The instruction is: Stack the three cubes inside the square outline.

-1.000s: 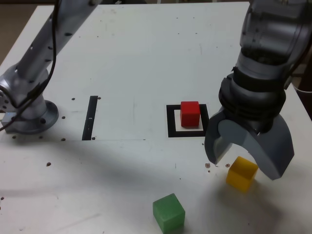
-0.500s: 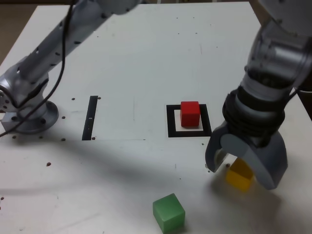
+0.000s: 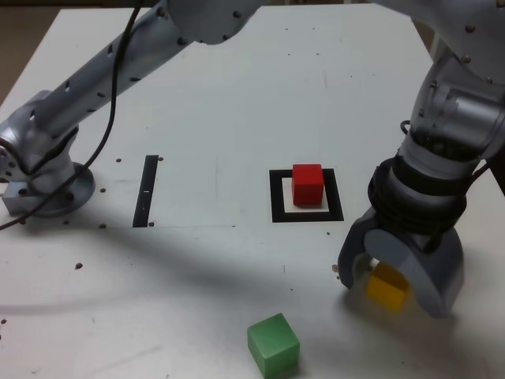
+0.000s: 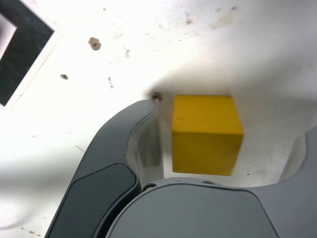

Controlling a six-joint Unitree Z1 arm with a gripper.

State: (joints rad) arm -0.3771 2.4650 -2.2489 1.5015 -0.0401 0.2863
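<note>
The red cube [image 3: 308,184] stands inside the black square outline [image 3: 307,214] near the table's middle. The yellow cube [image 3: 387,287] rests on the table at the exterior view's lower right, between the two grey fingers of my gripper [image 3: 392,288]. The jaws stand open around it, lowered to the table; in the wrist view the yellow cube [image 4: 206,134] sits between the fingers [image 4: 124,153] with a narrow gap beside one of them. The green cube [image 3: 273,344] lies alone at the front edge, left of the gripper in the exterior view.
A narrow black strip [image 3: 147,190] is stuck to the white table [image 3: 237,103] left of the outline in the exterior view. The arm's base [image 3: 43,178] is bolted at that view's far left, and its long link reaches across the back.
The gripper has dropped down over the yellow cube until its fingers straddle it at table height. Its jaws have narrowed a little. No cube has moved.
</note>
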